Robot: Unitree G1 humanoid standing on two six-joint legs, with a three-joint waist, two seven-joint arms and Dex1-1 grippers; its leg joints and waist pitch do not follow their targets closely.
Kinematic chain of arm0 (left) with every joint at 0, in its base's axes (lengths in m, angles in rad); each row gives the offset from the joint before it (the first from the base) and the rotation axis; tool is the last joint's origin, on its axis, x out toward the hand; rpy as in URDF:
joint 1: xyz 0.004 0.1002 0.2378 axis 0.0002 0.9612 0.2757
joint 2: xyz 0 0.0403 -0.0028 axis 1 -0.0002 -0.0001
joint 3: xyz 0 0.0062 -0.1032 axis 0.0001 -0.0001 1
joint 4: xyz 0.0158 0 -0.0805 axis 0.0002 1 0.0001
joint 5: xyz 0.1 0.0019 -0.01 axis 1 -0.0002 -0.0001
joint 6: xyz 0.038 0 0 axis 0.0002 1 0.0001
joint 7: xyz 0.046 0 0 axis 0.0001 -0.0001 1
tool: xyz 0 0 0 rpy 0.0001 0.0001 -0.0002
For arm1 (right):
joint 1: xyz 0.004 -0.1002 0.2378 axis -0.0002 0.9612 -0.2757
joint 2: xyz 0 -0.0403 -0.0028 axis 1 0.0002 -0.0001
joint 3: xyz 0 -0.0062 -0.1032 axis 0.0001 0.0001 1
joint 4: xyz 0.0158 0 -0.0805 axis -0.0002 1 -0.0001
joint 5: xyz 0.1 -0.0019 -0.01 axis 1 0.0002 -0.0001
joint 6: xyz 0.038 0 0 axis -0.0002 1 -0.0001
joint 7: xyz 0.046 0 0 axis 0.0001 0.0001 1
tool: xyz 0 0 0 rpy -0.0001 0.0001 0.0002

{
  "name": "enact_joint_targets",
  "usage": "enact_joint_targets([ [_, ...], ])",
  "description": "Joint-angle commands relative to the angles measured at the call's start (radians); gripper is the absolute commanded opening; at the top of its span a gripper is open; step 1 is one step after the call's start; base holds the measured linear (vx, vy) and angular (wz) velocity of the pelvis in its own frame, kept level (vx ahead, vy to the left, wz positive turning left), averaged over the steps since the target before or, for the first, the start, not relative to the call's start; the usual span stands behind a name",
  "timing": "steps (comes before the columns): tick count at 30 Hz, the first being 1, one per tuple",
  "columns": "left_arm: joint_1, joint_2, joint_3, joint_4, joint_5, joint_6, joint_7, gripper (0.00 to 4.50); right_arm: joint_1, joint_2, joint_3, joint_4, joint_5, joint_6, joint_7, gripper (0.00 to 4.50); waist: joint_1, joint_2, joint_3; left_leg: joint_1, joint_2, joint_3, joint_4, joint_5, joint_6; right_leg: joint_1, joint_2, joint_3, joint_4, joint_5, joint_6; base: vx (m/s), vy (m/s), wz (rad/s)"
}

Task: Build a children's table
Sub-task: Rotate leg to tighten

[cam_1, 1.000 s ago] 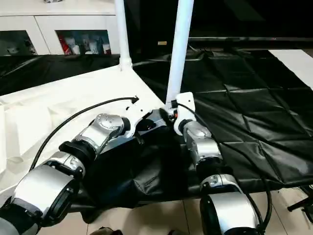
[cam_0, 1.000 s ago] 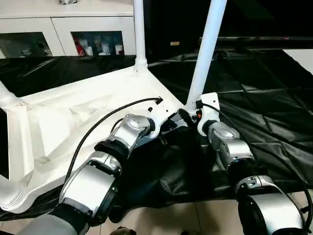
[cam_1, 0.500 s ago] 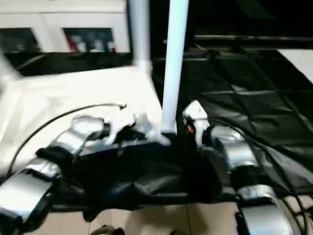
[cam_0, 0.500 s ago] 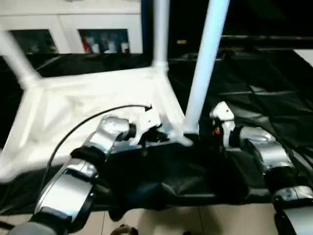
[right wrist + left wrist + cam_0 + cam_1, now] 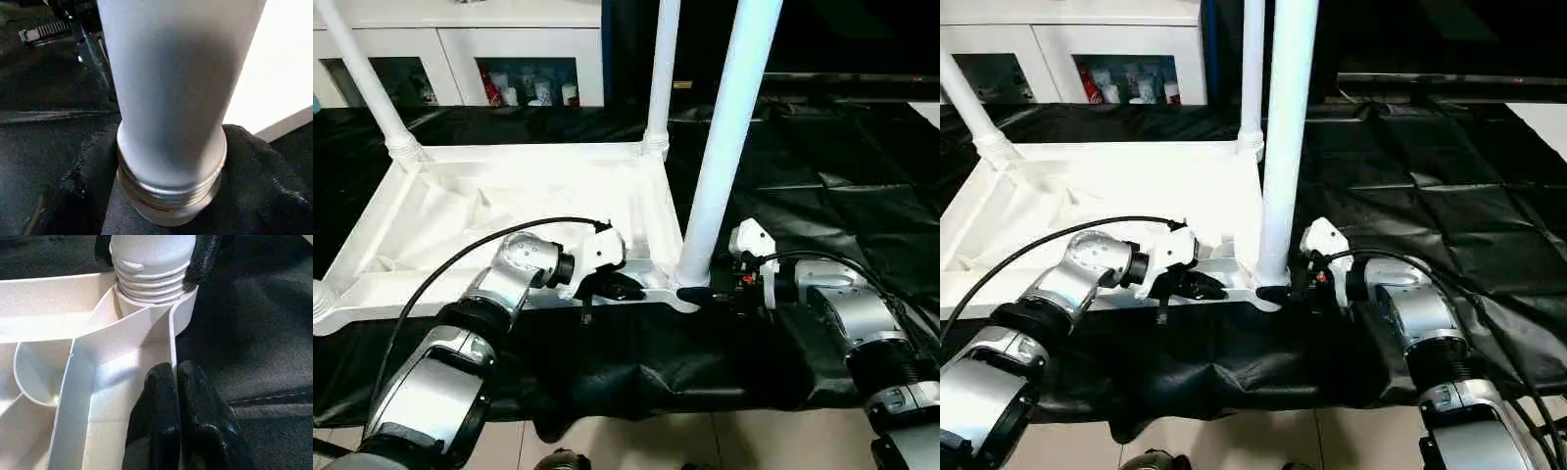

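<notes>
The tabletop [image 5: 509, 211] lies underside-up on the desk [image 5: 822, 186]. Its 6 o'clock rim is pinched by the left gripper [image 5: 176, 396]; the near leg [image 5: 724, 147] is grasped at its base by the right gripper [image 5: 161, 196]. If twisted off-axis, the threads could cross and jam.

No legible text, label, brand or number anywhere, not even on the cabinet's shelved items [image 5: 524, 86].
</notes>
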Motion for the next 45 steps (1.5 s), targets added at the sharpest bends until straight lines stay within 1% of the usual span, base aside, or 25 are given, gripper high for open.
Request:
enact_joint_targets([
  [1,0.017,0.006,-0.012,-0.023,0.004,0.000,-0.038,0.00,0.007,-0.003,-0.012,-0.032,0.020,0.007,0.002,2.97,0.003,-0.009,-0.077,0.033,0.089,-0.050,-0.079,-0.312,0.009,0.035,-0.084,0.048,-0.066,-0.339,-0.224,0.000,0.000,0.00],
  [6,0.018,-0.010,-0.002,-0.022,-0.002,0.017,0.006,0.00,0.030,0.017,-0.020,-0.019,0.009,0.011,-0.048,2.77,0.002,-0.009,-0.076,0.035,0.089,-0.050,-0.080,-0.327,0.000,0.032,-0.084,0.047,-0.069,-0.369,-0.216,0.000,0.000,0.00],
  [9,-0.008,-0.043,0.008,0.017,0.024,0.039,0.132,0.00,0.025,0.066,-0.058,0.051,-0.019,0.002,-0.231,2.75,-0.006,-0.011,-0.074,0.034,0.087,-0.055,-0.081,-0.346,-0.019,0.029,-0.087,0.048,-0.071,-0.408,-0.206,0.000,0.000,0.00],
  [11,-0.029,-0.070,0.014,0.044,0.039,0.056,0.219,0.00,0.025,0.099,-0.076,0.085,-0.026,0.006,-0.331,2.75,-0.011,-0.011,-0.072,0.039,0.084,-0.057,-0.081,-0.372,-0.029,0.026,-0.088,0.047,-0.081,-0.461,-0.188,0.000,0.000,0.00],
  [13,-0.060,-0.118,0.027,0.075,0.041,0.088,0.313,0.00,0.010,0.150,-0.107,0.140,-0.042,-0.007,-0.508,2.75,-0.022,-0.007,-0.070,0.046,0.082,-0.062,-0.083,-0.413,-0.053,0.018,-0.085,0.045,-0.088,-0.505,-0.171,0.000,0.000,0.00],
  [14,-0.066,-0.128,0.027,0.081,0.042,0.095,0.332,0.00,0.005,0.161,-0.113,0.152,-0.047,-0.006,-0.549,2.75,-0.024,-0.008,-0.070,0.045,0.080,-0.065,-0.082,-0.424,-0.055,0.020,-0.085,0.042,-0.088,-0.513,-0.166,0.000,0.000,0.00],
  [15,-0.087,-0.163,0.027,0.101,0.051,0.119,0.394,0.00,-0.014,0.197,-0.134,0.192,-0.055,-0.002,-0.673,2.75,-0.030,0.000,-0.070,0.041,0.079,-0.066,-0.084,-0.434,-0.054,0.023,-0.084,0.042,-0.088,-0.512,-0.160,0.000,0.000,0.00],
  [16,-0.095,-0.175,0.025,0.108,0.056,0.129,0.419,0.00,-0.021,0.212,-0.142,0.206,-0.058,0.002,-0.717,2.75,-0.040,-0.001,-0.070,0.047,0.080,-0.066,-0.085,-0.459,-0.063,0.016,-0.082,0.043,-0.091,-0.502,-0.162,0.000,0.000,0.00],
  [17,-0.114,-0.211,0.032,0.126,0.056,0.161,0.489,0.00,-0.043,0.253,-0.167,0.235,-0.043,0.013,-0.796,2.74,-0.045,-0.001,-0.070,0.048,0.076,-0.067,-0.083,-0.480,-0.062,0.016,-0.080,0.041,-0.094,-0.506,-0.160,0.000,0.000,0.00],
  [18,-0.121,-0.224,0.036,0.132,0.056,0.172,0.514,0.00,-0.051,0.269,-0.177,0.245,-0.036,0.016,-0.821,2.74,-0.048,0.005,-0.071,0.048,0.075,-0.065,-0.082,-0.485,-0.063,0.014,-0.080,0.043,-0.091,-0.497,-0.164,0.000,0.000,0.00],
  [19,-0.130,-0.243,0.041,0.142,0.054,0.187,0.549,0.00,-0.063,0.292,-0.189,0.259,-0.025,0.020,-0.855,2.74,-0.052,0.001,-0.070,0.049,0.075,-0.067,-0.082,-0.490,-0.063,0.014,-0.080,0.042,-0.094,-0.493,-0.167,0.000,0.000,0.00],
  [22,-0.154,-0.292,0.035,0.174,0.070,0.195,0.611,0.00,-0.108,0.351,-0.177,0.311,-0.040,0.003,-0.915,2.74,-0.055,0.000,-0.071,0.046,0.072,-0.065,-0.081,-0.478,-0.045,0.016,-0.081,0.041,-0.098,-0.480,-0.167,0.000,0.000,0.00],
  [23,-0.156,-0.295,0.033,0.178,0.075,0.189,0.609,0.00,-0.113,0.359,-0.174,0.313,-0.040,-0.008,-0.907,2.74,-0.056,0.006,-0.072,0.044,0.071,-0.066,-0.081,-0.473,-0.043,0.018,-0.081,0.042,-0.097,-0.471,-0.167,0.000,0.000,0.00],
  [24,-0.156,-0.296,0.031,0.180,0.078,0.184,0.604,0.00,-0.116,0.366,-0.172,0.309,-0.033,-0.021,-0.879,2.74,-0.056,0.001,-0.073,0.041,0.072,-0.064,-0.082,-0.464,-0.037,0.021,-0.080,0.042,-0.098,-0.452,-0.167,0.000,0.000,0.00],
  [25,-0.157,-0.296,0.029,0.182,0.081,0.181,0.602,0.00,-0.119,0.369,-0.169,0.306,-0.030,-0.037,-0.860,3.30,-0.055,0.001,-0.073,0.040,0.072,-0.063,-0.081,-0.454,-0.028,0.022,-0.080,0.043,-0.095,-0.435,-0.171,0.000,0.000,0.00],
  [26,-0.156,-0.294,0.029,0.183,0.081,0.179,0.598,0.00,-0.121,0.368,-0.166,0.302,-0.031,-0.051,-0.844,3.44,-0.054,0.001,-0.075,0.040,0.072,-0.062,-0.081,-0.448,-0.024,0.023,-0.081,0.043,-0.094,-0.424,-0.175,0.000,0.000,0.00],
  [27,-0.156,-0.289,0.031,0.184,0.082,0.179,0.597,0.00,-0.124,0.365,-0.163,0.297,-0.032,-0.062,-0.826,3.44,-0.054,-0.002,-0.074,0.037,0.073,-0.061,-0.082,-0.438,-0.018,0.025,-0.080,0.044,-0.092,-0.409,-0.181,0.000,0.000,0.00],
  [28,-0.157,-0.287,0.032,0.188,0.083,0.179,0.600,0.00,-0.127,0.364,-0.163,0.298,-0.035,-0.069,-0.819,3.50,-0.053,-0.001,-0.075,0.036,0.074,-0.061,-0.082,-0.429,-0.013,0.027,-0.081,0.044,-0.089,-0.399,-0.188,0.000,0.000,0.00],
  [29,-0.155,-0.273,0.033,0.187,0.084,0.173,0.589,0.00,-0.126,0.341,-0.140,0.281,-0.063,-0.094,-0.799,3.61,-0.054,-0.004,-0.074,0.036,0.074,-0.060,-0.082,-0.427,-0.011,0.027,-0.080,0.044,-0.089,-0.399,-0.190,0.000,0.000,0.00],
  [31,-0.149,-0.251,0.029,0.185,0.085,0.149,0.558,0.00,-0.119,0.311,-0.124,0.248,-0.063,-0.097,-0.739,3.81,-0.051,-0.004,-0.075,0.034,0.074,-0.060,-0.081,-0.413,-0.004,0.030,-0.081,0.044,-0.088,-0.395,-0.193,0.000,0.000,0.00],
  [32,-0.146,-0.243,0.028,0.183,0.085,0.143,0.543,0.00,-0.115,0.299,-0.121,0.234,-0.058,-0.093,-0.713,3.81,-0.051,-0.007,-0.076,0.033,0.074,-0.059,-0.080,-0.406,0.000,0.031,-0.080,0.044,-0.087,-0.388,-0.193,0.000,0.000,0.00],
  [36,-0.123,-0.197,0.019,0.164,0.083,0.099,0.440,0.00,-0.080,0.219,-0.081,0.160,-0.055,-0.082,-0.547,3.81,-0.042,-0.008,-0.079,0.027,0.076,-0.052,-0.077,-0.340,0.035,0.039,-0.080,0.046,-0.076,-0.304,-0.215,0.000,0.000,0.00],
  [37,-0.107,-0.170,0.012,0.149,0.077,0.082,0.369,0.00,-0.061,0.173,-0.067,0.126,-0.048,-0.065,-0.467,3.81,-0.037,-0.009,-0.077,0.026,0.076,-0.051,-0.075,-0.329,0.043,0.041,-0.080,0.045,-0.077,-0.315,-0.216,0.000,0.000,0.00],
  [40,-0.087,-0.140,0.004,0.129,0.068,0.045,0.282,0.00,-0.047,0.126,-0.061,0.101,-0.040,-0.047,-0.390,3.81,-0.025,-0.007,-0.080,0.023,0.082,-0.048,-0.074,-0.288,0.057,0.043,-0.080,0.044,-0.071,-0.302,-0.224,0.000,0.000,0.00],
  [45,-0.043,-0.079,-0.014,0.082,0.045,-0.003,0.092,0.00,-0.013,0.049,-0.038,0.034,-0.016,-0.023,-0.218,3.81,-0.005,-0.004,-0.079,0.032,0.087,-0.047,-0.076,-0.301,0.045,0.040,-0.080,0.045,-0.068,-0.290,-0.240,0.000,0.000,0.00],
])
